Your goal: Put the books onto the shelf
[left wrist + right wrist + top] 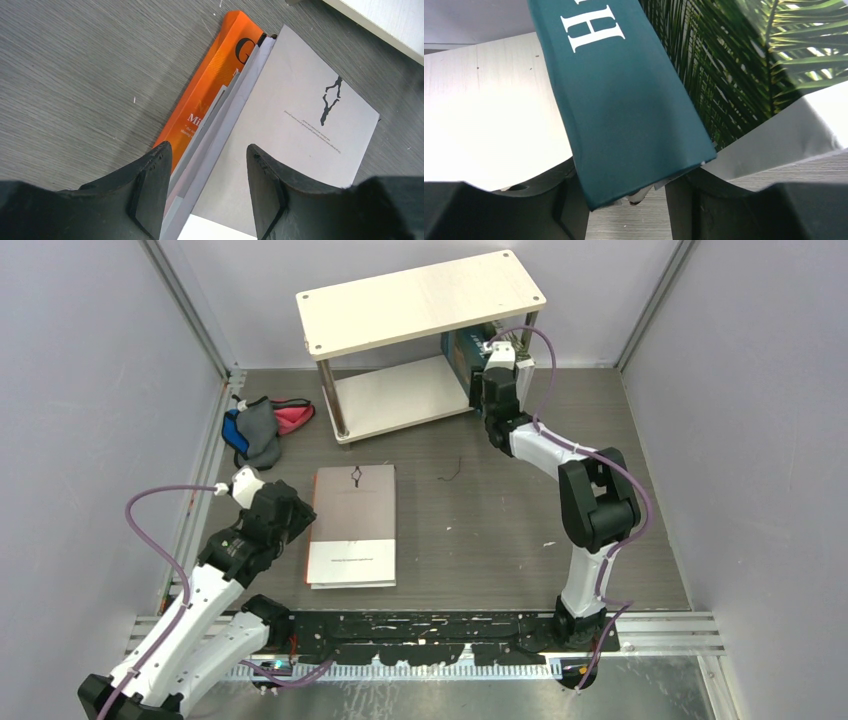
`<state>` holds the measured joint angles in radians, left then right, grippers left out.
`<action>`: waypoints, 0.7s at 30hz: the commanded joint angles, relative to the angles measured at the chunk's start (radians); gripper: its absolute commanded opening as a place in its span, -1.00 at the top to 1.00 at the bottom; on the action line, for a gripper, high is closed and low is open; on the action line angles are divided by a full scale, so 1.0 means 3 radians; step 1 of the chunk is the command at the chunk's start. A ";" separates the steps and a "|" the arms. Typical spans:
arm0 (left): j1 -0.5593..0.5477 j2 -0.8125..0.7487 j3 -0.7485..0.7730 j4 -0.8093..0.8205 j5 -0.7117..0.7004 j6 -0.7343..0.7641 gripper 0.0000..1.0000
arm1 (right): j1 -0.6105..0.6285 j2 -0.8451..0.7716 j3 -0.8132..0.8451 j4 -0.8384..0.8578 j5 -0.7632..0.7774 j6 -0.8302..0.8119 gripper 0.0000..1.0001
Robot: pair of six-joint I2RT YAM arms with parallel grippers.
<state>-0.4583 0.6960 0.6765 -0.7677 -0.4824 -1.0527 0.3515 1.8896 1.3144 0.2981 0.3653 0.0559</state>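
Several flat rectangular books (352, 525) lie stacked on grey woodgrain table (480, 520).

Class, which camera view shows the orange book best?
The left wrist view: the orange book shows its cover and lettering beside the grey-brown book. In the top external view that book hides it. The right wrist view misses it.

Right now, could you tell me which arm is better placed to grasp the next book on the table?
Left, I'd say: left end effector hovers open over the stack; right end effector is at the shelf with the teal book.
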 commanded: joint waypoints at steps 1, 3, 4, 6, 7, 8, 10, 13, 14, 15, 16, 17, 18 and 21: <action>0.0069 -0.0009 0.0088 0.0105 0.0061 0.0083 -0.13 | 0.0042 -0.0198 0.0073 0.0049 0.0237 0.0021 -0.07; 0.0090 -0.0004 0.0091 0.0106 0.0078 0.0087 -0.13 | 0.0045 -0.0202 0.0063 0.0049 0.0317 0.0028 -0.03; 0.0095 -0.0004 0.0092 0.0111 0.0089 0.0086 -0.13 | 0.0045 -0.0202 0.0062 0.0045 0.0347 0.0034 -0.02; 0.0108 -0.0001 0.0092 0.0111 0.0103 0.0086 -0.13 | 0.0045 -0.0199 0.0070 0.0038 0.0432 0.0045 0.02; 0.0111 -0.0002 0.0092 0.0105 0.0111 0.0084 -0.13 | 0.0043 -0.0199 0.0079 0.0027 0.0469 0.0048 0.03; 0.0109 -0.0003 0.0092 0.0105 0.0112 0.0079 -0.14 | 0.0045 -0.0199 0.0078 0.0027 0.0493 0.0043 0.03; 0.0116 -0.0004 0.0092 0.0097 0.0115 0.0078 -0.13 | 0.0045 -0.0203 0.0074 0.0034 0.0549 0.0031 0.04; 0.0122 0.0001 0.0092 0.0098 0.0125 0.0074 -0.14 | 0.0045 -0.0219 0.0066 0.0040 0.0563 0.0024 0.04; 0.0121 0.0001 0.0092 0.0098 0.0130 0.0073 -0.14 | 0.0044 -0.0222 0.0072 0.0037 0.0566 0.0016 0.03; 0.0126 0.0006 0.0092 0.0101 0.0135 0.0071 -0.14 | 0.0045 -0.0224 0.0071 0.0037 0.0578 0.0018 0.01; 0.0127 0.0011 0.0094 0.0100 0.0139 0.0070 -0.14 | 0.0043 -0.0228 0.0069 0.0033 0.0589 0.0019 -0.01; 0.0129 0.0015 0.0092 0.0103 0.0144 0.0069 -0.13 | 0.0046 -0.0229 0.0072 0.0027 0.0603 0.0018 -0.04; 0.0126 0.0017 0.0096 0.0106 0.0150 0.0065 -0.14 | 0.0045 -0.0236 0.0070 0.0017 0.0618 0.0015 -0.07; 0.0131 0.0021 0.0092 0.0109 0.0156 0.0066 -0.13 | 0.0040 -0.0266 0.0056 -0.0004 0.0660 0.0027 -0.19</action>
<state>-0.4286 0.7029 0.6765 -0.7673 -0.4393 -1.0393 0.3695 1.8893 1.3144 0.2817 0.4984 0.0620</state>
